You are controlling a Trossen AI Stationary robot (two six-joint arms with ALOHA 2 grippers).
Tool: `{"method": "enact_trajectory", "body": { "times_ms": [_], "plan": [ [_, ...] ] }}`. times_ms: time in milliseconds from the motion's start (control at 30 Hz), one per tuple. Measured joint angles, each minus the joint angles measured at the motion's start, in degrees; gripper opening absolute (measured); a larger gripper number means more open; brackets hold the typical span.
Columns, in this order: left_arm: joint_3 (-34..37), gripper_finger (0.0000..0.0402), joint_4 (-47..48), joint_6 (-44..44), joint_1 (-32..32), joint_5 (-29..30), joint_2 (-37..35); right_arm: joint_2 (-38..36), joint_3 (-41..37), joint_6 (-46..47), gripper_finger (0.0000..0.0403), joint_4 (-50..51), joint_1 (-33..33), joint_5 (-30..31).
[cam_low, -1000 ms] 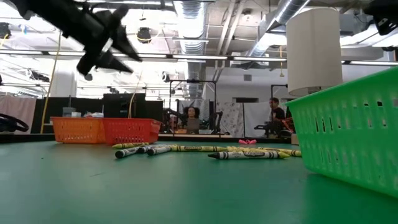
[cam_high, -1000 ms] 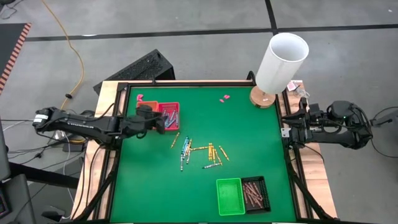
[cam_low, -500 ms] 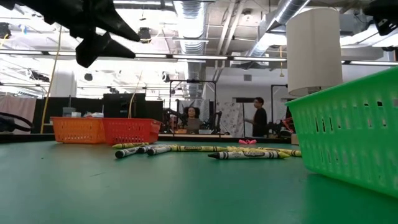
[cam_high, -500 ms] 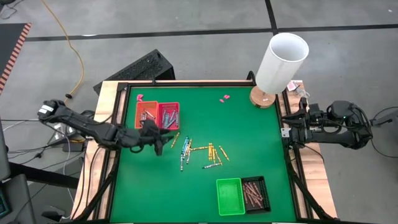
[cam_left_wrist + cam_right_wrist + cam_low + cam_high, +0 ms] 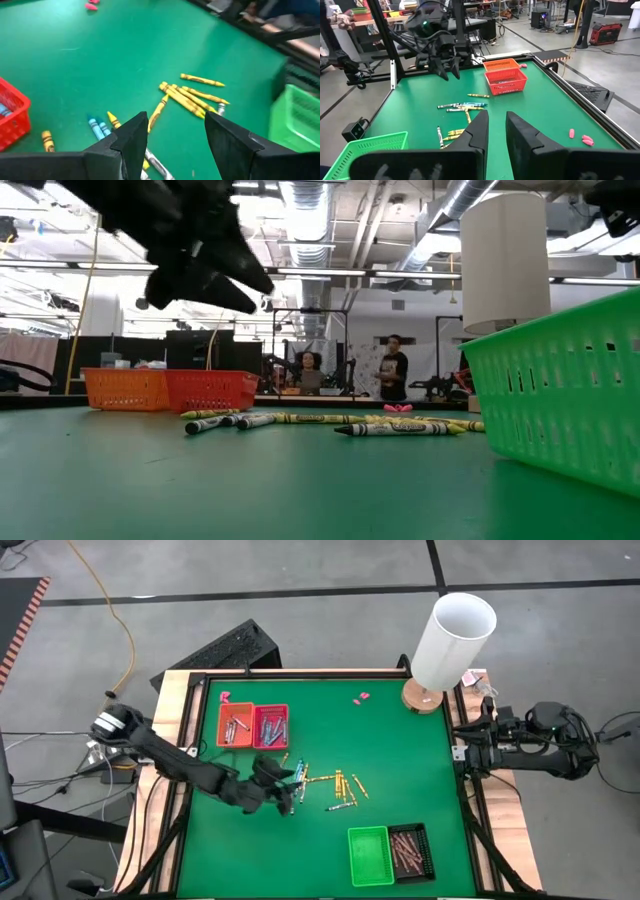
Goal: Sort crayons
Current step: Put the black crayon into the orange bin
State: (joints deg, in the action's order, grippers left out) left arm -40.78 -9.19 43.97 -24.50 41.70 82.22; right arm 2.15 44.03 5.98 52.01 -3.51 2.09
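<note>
About a dozen crayons (image 5: 322,783) are seen scattered across the middle of the green worktop (image 5: 400,760), with more lying in the orange tray (image 5: 236,724) and red tray (image 5: 271,725) at the far left and in the black tray (image 5: 410,851) beside the green tray (image 5: 370,854) at the near right. The left gripper (image 5: 285,796) is held above the pile's left end, jaws half open and empty. The right gripper (image 5: 462,752) is parked at the right edge, jaws narrowly parted, nothing held.
</note>
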Motion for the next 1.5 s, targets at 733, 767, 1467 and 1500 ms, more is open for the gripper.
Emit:
{"method": "enact_trajectory", "body": {
  "times_ms": [733, 767, 1467, 1500],
  "plan": [
    [-20.1, 0.0185, 44.1, 38.0, 0.2, -6.0, 13.2, 0.0, 0.0, 0.0, 0.0068, 0.0, 0.0, 0.0],
    [-20.8, 0.0185, 45.8, 38.2, 0.1, -6.1, 13.0, 0.0, 0.0, 0.0, 0.0068, 0.0, 0.0, 0.0],
    [-25.5, 0.0185, 48.0, 50.1, -5.8, -8.3, 16.0, 0.0, 0.0, 0.0, 0.0068, 0.1, 0.0, 0.1],
    [-25.5, 0.0185, 47.9, 50.4, -5.9, -8.5, 16.8, 0.0, 0.0, 0.0, 0.0068, 0.1, 0.0, 0.1]
  ]
}}
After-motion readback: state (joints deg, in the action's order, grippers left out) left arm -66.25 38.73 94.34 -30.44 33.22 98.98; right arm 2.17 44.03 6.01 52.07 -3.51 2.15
